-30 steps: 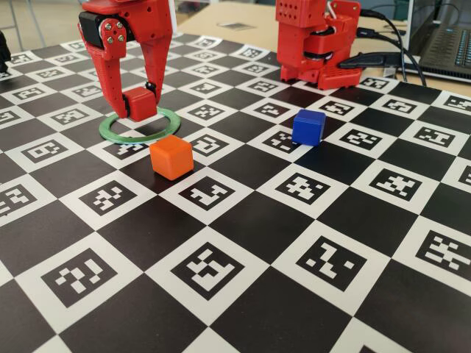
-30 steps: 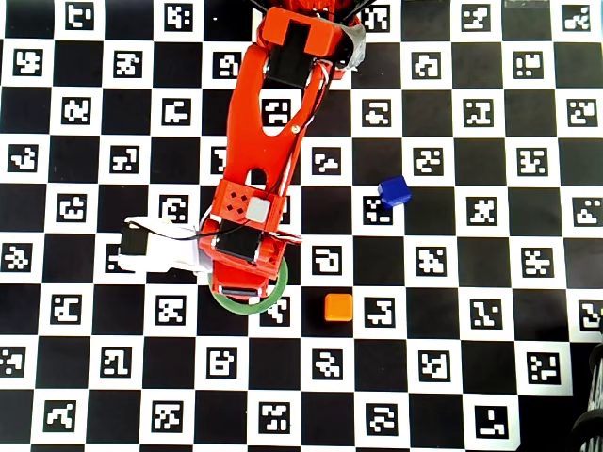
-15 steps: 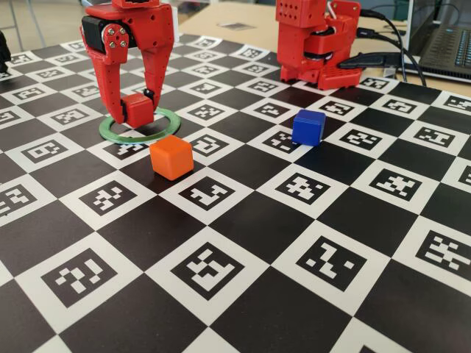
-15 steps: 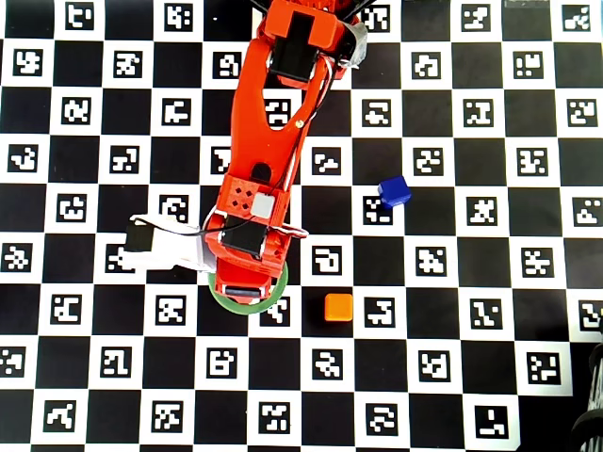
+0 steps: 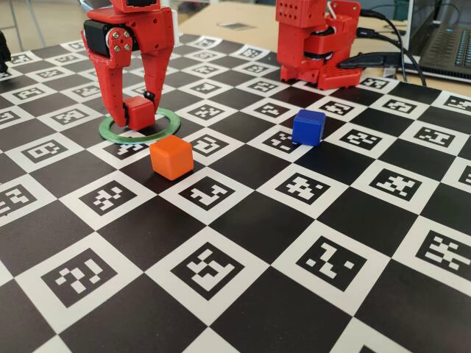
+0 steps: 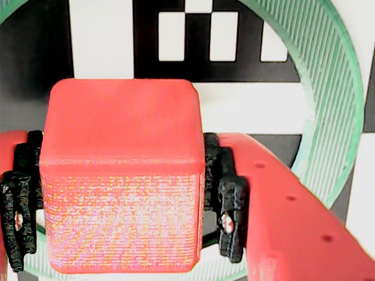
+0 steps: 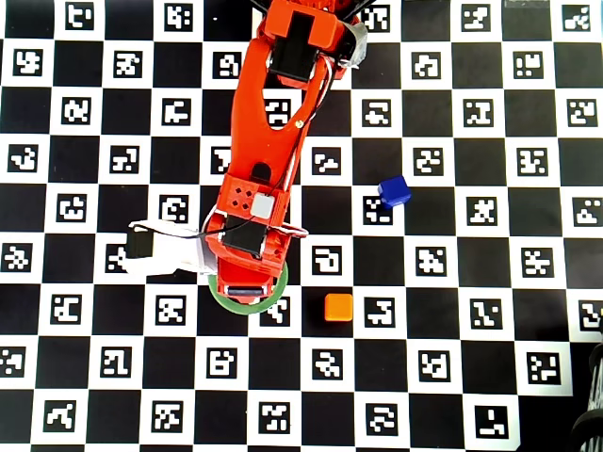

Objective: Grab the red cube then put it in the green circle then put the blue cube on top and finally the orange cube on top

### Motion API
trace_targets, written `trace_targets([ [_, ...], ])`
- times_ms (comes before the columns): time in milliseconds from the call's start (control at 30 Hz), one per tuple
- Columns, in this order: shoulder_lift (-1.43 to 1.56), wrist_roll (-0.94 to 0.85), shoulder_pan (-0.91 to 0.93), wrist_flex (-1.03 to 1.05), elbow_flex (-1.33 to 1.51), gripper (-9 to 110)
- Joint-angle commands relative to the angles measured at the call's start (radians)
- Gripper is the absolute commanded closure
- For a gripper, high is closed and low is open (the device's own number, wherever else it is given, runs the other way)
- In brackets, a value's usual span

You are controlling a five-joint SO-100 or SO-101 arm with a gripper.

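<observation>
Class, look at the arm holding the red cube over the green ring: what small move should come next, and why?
Probably open the tool and lift away. The red cube sits gripped between the fingers inside the green ring, apparently at board level, while the blue cube waits outside.

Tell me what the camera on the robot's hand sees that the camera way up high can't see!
Only the wrist view shows the red cube up close, squeezed between the black pads of the gripper.

Only the overhead view shows the blue cube, the orange cube and the whole arm; from up there the arm hides the red cube.

Both show the green circle and the checkered board.
</observation>
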Motion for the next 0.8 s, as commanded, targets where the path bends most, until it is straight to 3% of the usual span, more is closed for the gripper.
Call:
trace_targets([
  [0, 0.103, -0.014, 0.015, -0.009, -0.012, 94],
  [567, 0.095, -0.017, 0.012, -0.026, 0.02, 92],
  [767, 0.097, -0.015, 0.015, -0.028, 0.021, 81],
])
